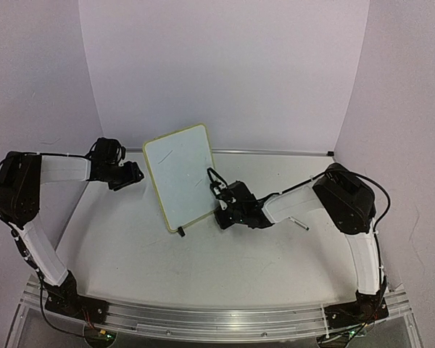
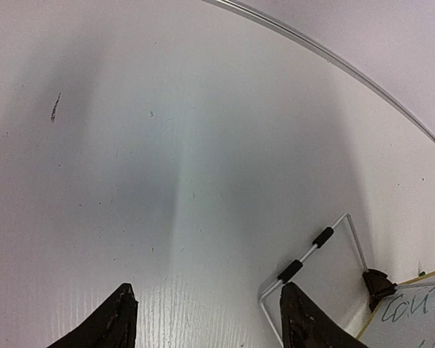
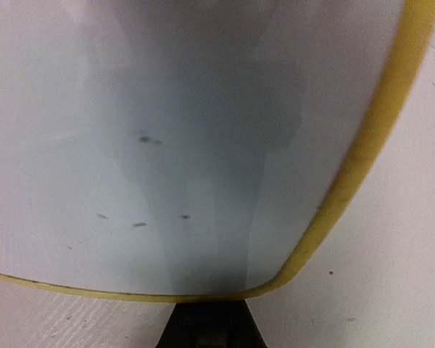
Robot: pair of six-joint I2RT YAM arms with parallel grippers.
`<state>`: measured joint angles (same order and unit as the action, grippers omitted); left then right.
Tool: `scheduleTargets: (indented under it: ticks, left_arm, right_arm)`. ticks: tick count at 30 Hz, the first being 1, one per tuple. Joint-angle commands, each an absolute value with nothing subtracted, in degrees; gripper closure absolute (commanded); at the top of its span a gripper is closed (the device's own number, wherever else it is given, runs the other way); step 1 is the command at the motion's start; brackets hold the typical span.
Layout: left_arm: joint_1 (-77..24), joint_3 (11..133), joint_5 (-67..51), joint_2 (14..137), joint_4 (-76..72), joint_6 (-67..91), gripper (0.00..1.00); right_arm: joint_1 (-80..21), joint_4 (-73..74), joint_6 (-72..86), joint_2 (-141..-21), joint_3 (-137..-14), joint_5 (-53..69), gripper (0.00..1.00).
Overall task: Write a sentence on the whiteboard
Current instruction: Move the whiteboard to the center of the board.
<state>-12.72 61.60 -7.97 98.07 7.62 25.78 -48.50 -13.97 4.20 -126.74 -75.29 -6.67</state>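
The whiteboard (image 1: 180, 177), white with a thin yellow rim, leans tilted in the middle of the table. Its near face carries only a few faint strokes. In the right wrist view the board (image 3: 203, 109) fills the frame, with a few small dark marks. My right gripper (image 1: 219, 194) is at its lower right edge, and its dark fingers (image 3: 206, 326) are together just under the rim, with nothing seen between them. My left gripper (image 1: 134, 174) is open and empty (image 2: 206, 319) left of the board. Green handwriting (image 2: 420, 304) shows on a board corner; it is cut off and unreadable.
The wire stand (image 2: 312, 254) with black feet holds the board; one foot (image 1: 181, 233) shows at the board's bottom corner. A thin white pen-like stick (image 1: 299, 223) lies on the table in front of my right arm. A metal rail (image 1: 275, 152) runs along the back edge.
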Motion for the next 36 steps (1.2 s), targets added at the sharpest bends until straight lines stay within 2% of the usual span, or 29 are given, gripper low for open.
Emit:
scheduleTargets:
  ticks: [1,8,17,19,24,28,36]
  left_arm:
    - [-12.2,60.5,-5.7,93.9,8.5,25.5,0.33]
    - [-12.1,58.8,-4.2,91.6,8.8,24.7,0.32]
    - [-12.0,55.5,-1.7,87.2,8.8,24.3,0.29]
    - [-12.0,54.8,-1.6,86.6,9.0,24.4,0.28]
    - [-12.0,53.6,-1.5,85.1,9.2,24.8,0.27]
    - [-12.0,52.6,-0.6,83.1,9.4,24.9,0.24]
    - [-12.0,49.9,-0.6,77.7,12.3,25.3,0.21]
  right_arm:
    - [-48.3,-7.7,12.7,-125.1,-73.9,-21.0,1.00]
    - [-49.1,-1.7,19.4,-124.6,-74.5,-33.5,1.00]
    - [-49.6,2.4,25.6,-124.0,-74.2,-34.7,1.00]
    - [-49.7,2.4,26.3,-123.8,-74.2,-33.5,0.94]
    - [-50.1,1.3,26.2,-122.3,-73.2,-31.0,0.67]
    - [-50.7,-3.5,23.9,-118.6,-69.8,-26.0,0.52]
    - [-51.1,-5.3,21.2,-102.4,-58.3,-18.6,0.35]
